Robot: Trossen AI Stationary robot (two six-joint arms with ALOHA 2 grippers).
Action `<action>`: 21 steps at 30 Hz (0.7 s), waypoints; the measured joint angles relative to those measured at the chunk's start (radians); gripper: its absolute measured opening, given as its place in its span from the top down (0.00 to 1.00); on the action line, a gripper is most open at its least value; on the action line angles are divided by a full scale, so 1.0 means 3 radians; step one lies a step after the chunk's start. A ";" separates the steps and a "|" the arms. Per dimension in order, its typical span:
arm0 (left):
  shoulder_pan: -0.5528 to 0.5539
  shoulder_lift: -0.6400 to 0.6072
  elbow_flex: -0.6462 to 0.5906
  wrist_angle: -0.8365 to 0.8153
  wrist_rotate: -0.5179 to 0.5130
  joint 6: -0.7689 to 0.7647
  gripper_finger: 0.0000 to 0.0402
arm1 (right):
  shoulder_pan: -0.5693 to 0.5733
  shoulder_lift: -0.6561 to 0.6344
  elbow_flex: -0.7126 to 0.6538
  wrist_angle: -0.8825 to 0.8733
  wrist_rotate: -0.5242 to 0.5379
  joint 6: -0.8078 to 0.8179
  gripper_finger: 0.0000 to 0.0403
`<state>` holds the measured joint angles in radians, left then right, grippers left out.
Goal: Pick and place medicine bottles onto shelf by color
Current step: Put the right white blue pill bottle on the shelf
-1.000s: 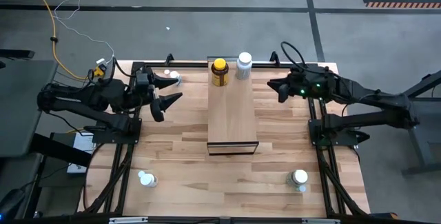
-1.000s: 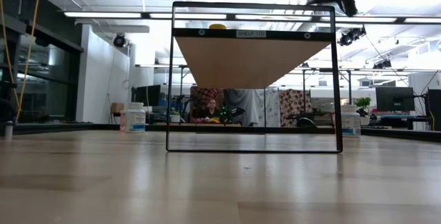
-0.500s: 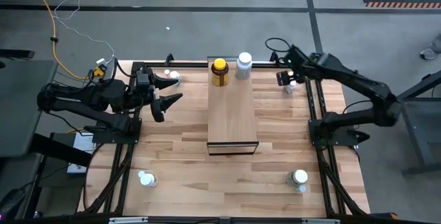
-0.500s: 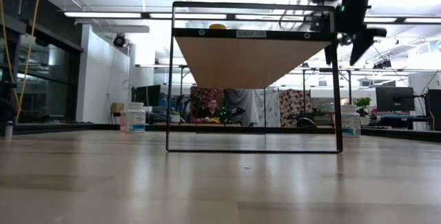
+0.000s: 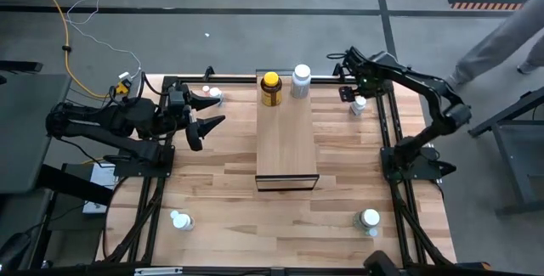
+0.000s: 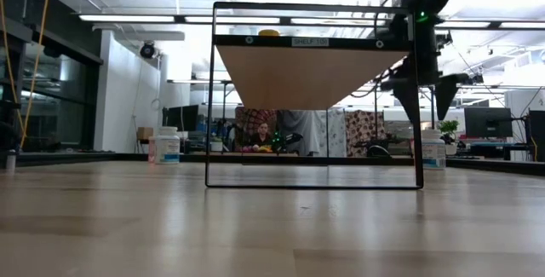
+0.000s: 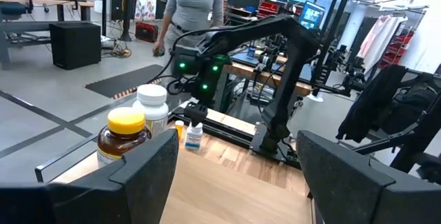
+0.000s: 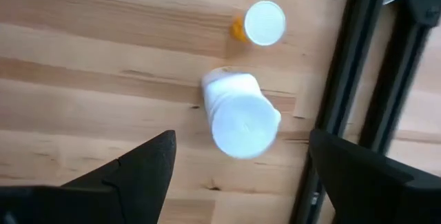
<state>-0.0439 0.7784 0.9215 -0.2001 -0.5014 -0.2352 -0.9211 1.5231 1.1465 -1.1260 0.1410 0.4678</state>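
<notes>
Standing on the long light-wood shelf (image 5: 287, 136) at its far end: one amber round bottle with a yellow cap (image 5: 271, 89) and, just beside it, one white round bottle with a white cap (image 5: 301, 80).

Right gripper (image 5: 356, 94) — reaching over the table's far right corner, pointing down above a small white round bottle (image 8: 240, 116), fingers (image 8: 145, 172) spread wide on either side of it and not touching; nothing held. A tiny orange bottle with a white cap (image 8: 260, 24) stands just beside that white one.

Left gripper (image 5: 208, 111) — hovering near the far left corner, level with the table, fingers wide apart, empty. A small white-capped bottle (image 5: 213, 94) sits near it on the striped wooden tabletop (image 5: 221, 191).

Near left corner: one small white-capped bottle (image 5: 179, 220). Near right corner: one larger white round bottle (image 5: 369, 218) with a tinier one close by.

Beyond the table: a person in grey (image 5: 501, 38) passing at the right, also visible in the room through the left wrist view.
</notes>
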 joint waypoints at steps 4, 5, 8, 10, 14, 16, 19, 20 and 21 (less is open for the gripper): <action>0.0000 0.0000 0.0000 -0.0003 0.0000 0.0000 0.29 | -0.0088 0.0106 0.0000 0.0096 -0.0148 -0.0015 0.20; -0.0001 0.0000 0.0000 -0.0003 0.0000 0.0002 0.29 | -0.0107 0.0132 0.0000 0.0101 -0.0157 -0.0011 0.20; -0.0001 0.0000 0.0000 -0.0003 0.0000 0.0003 0.29 | -0.0162 0.0206 0.0000 0.0096 -0.0196 0.0004 0.20; -0.0001 0.0000 0.0000 -0.0004 0.0000 0.0006 0.29 | -0.0205 0.0247 0.0000 0.0098 -0.0243 0.0009 0.20; 0.0001 0.0000 0.0000 -0.0005 0.0000 0.0001 0.29 | -0.0278 0.0320 0.0000 0.0120 -0.0321 0.0014 0.20; 0.0000 0.0000 0.0000 -0.0011 0.0000 0.0005 0.29 | -0.0308 0.0352 0.0000 0.0121 -0.0325 0.0012 0.20; -0.0001 0.0001 0.0000 -0.0026 0.0000 0.0001 0.29 | -0.0344 0.0376 0.0000 0.0126 -0.0404 0.0010 0.20; -0.0001 0.0000 0.0000 -0.0028 0.0001 0.0002 0.29 | -0.0355 0.0381 0.0000 0.0133 -0.0428 0.0011 0.21; 0.0000 0.0000 0.0000 -0.0028 0.0000 0.0006 0.29 | -0.0360 0.0384 0.0000 0.0139 -0.0443 0.0010 0.22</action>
<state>-0.0439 0.7784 0.9215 -0.2085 -0.5013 -0.2335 -1.0292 1.6382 1.1465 -1.0841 0.0080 0.4708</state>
